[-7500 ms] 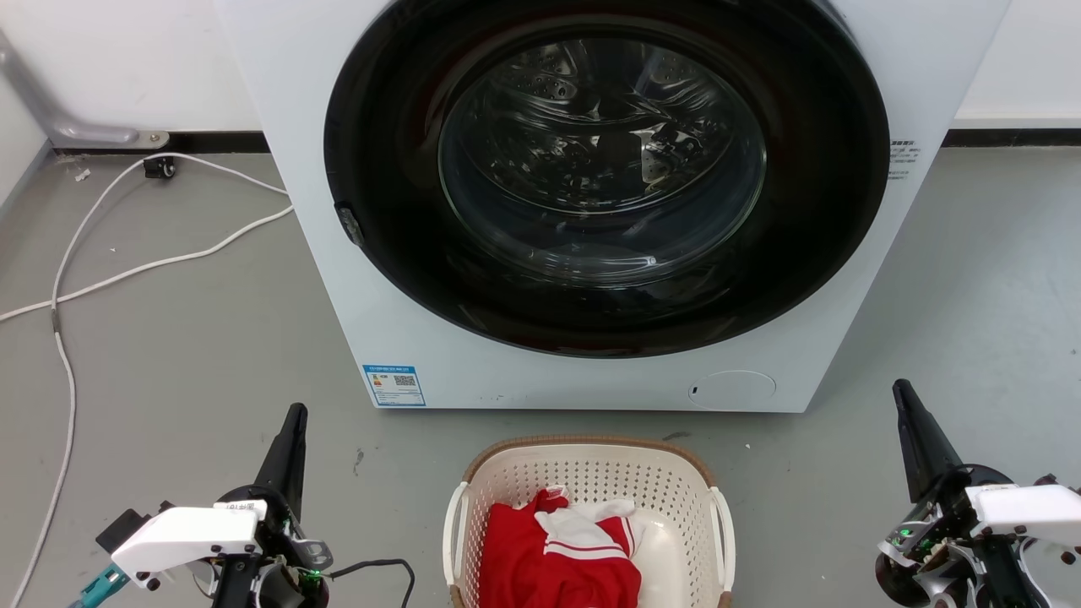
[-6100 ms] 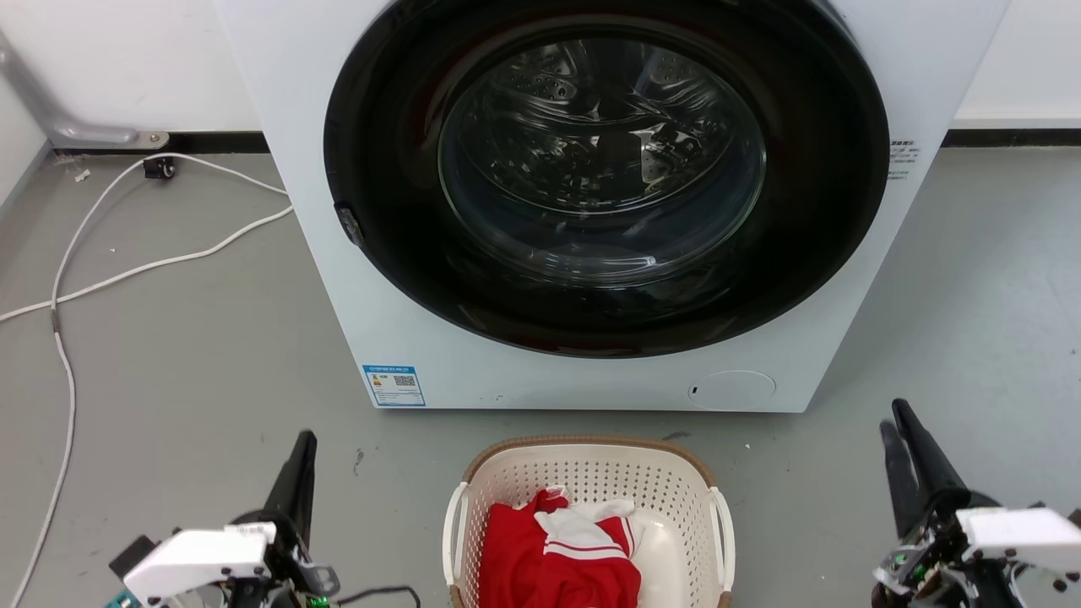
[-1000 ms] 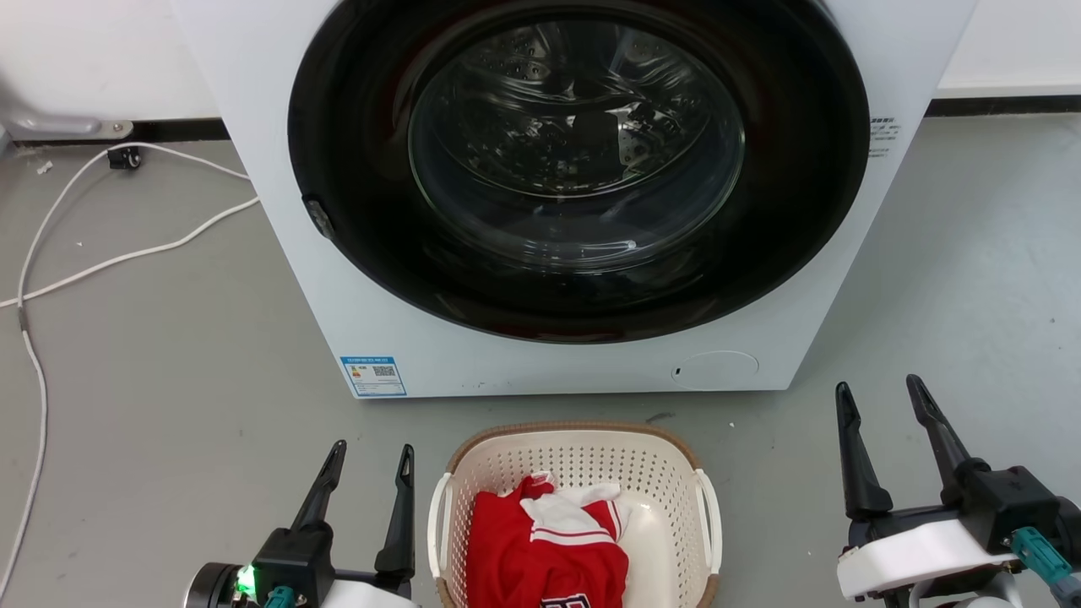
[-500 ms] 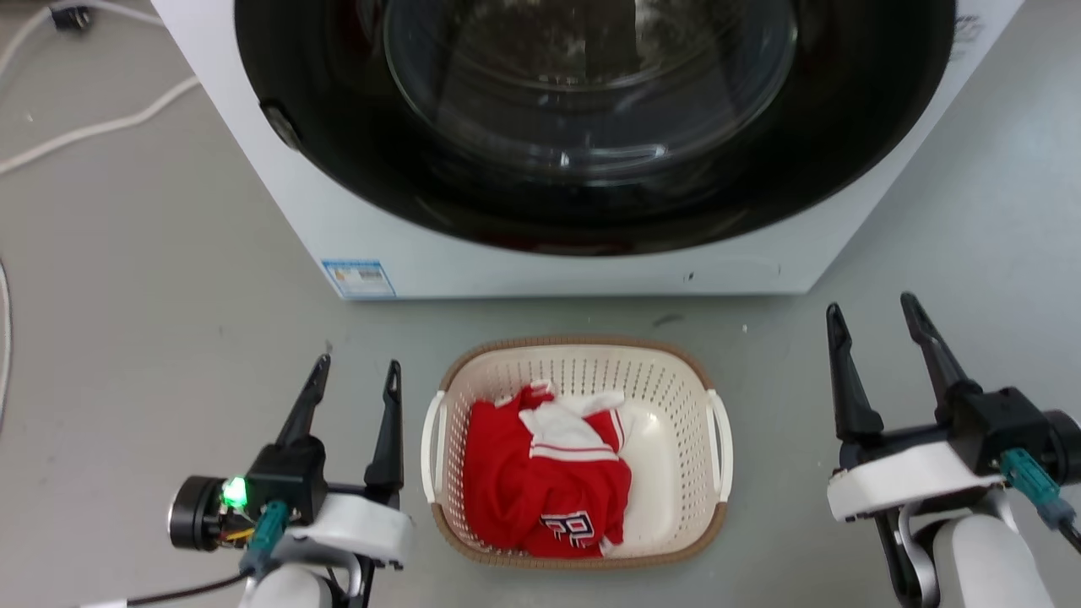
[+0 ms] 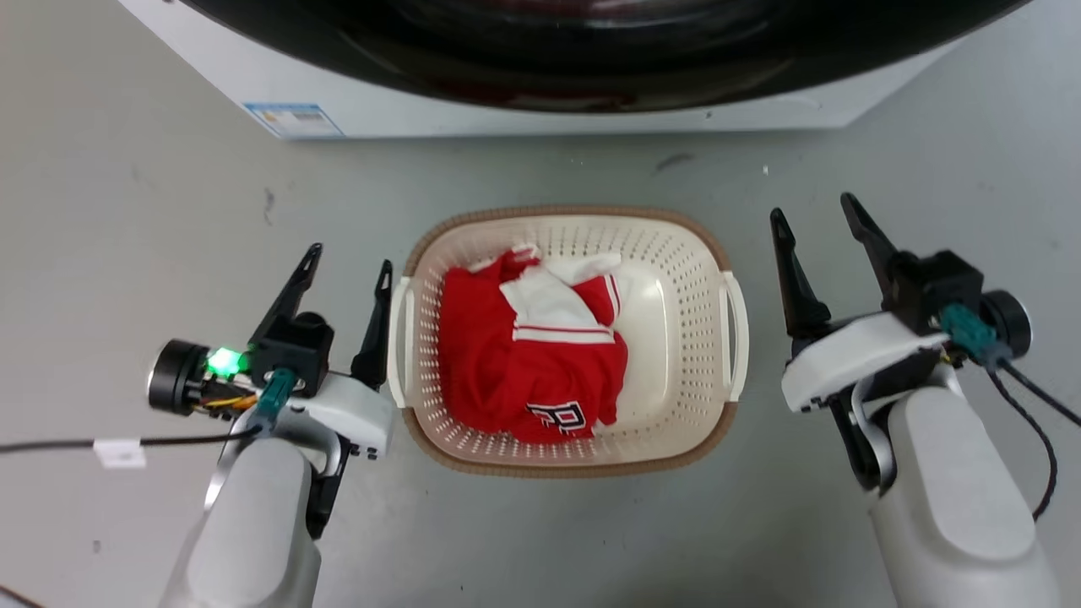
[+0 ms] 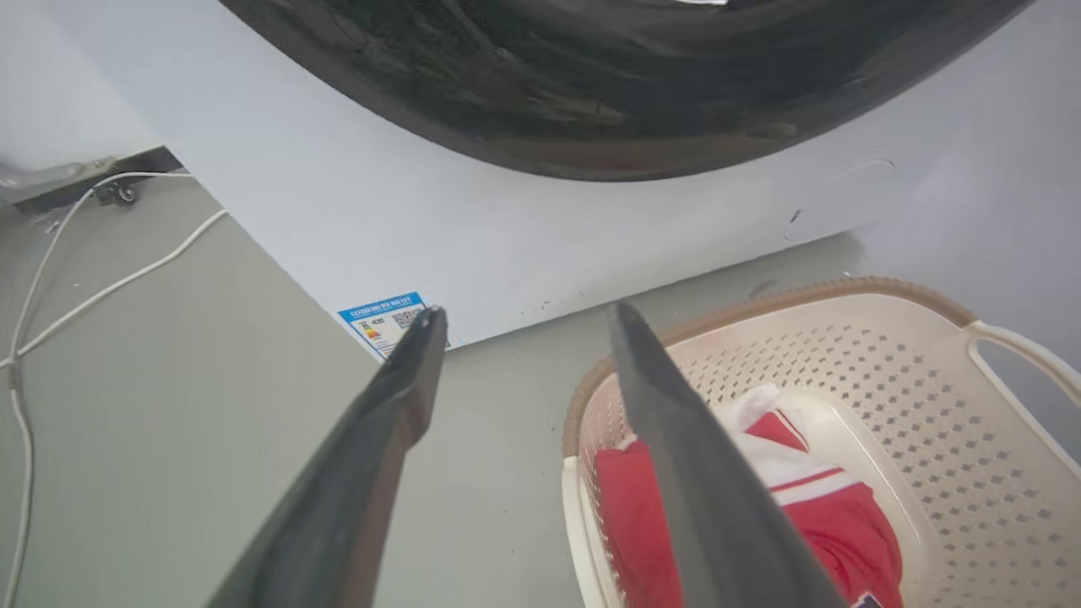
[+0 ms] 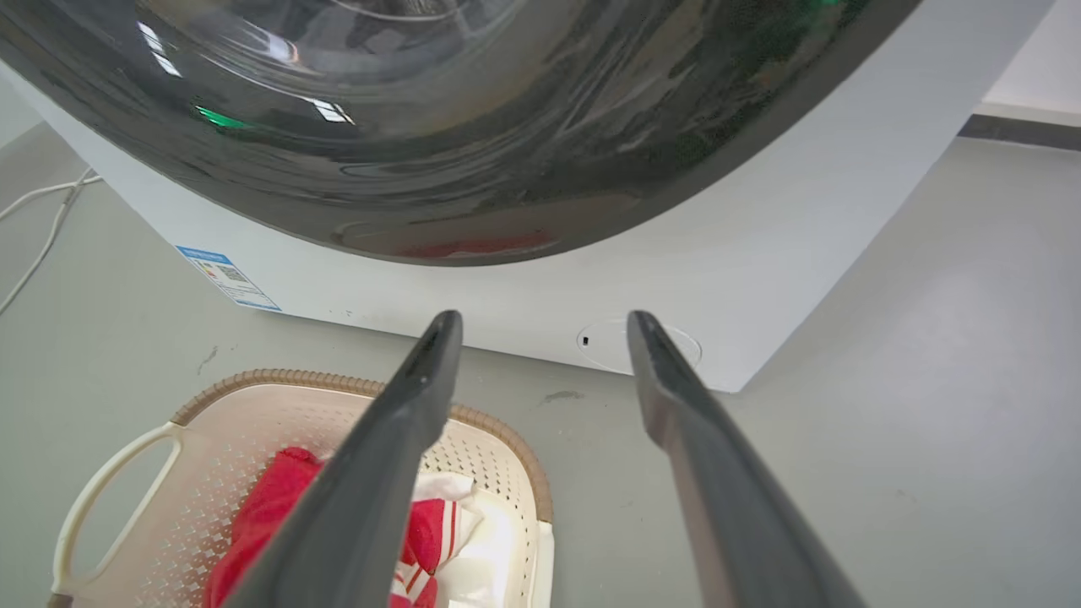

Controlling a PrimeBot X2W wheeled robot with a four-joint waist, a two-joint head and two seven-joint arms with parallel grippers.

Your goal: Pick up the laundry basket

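Claws since spread, closer: left claw (image 5: pixel 351 256), right claw (image 5: pixel 811 206) flank cream perforated plastic laundry basket (image 5: pixel 564 210); ungrasped, lift pending.

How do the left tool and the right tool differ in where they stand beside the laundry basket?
The left tool sits close beside the laundry basket, its inner finger almost at the left handle; the right tool stands off from the right handle, with bare floor between. The right tool's tips reach nearer the washer than the left tool's. Both are open, empty and point toward the washer.
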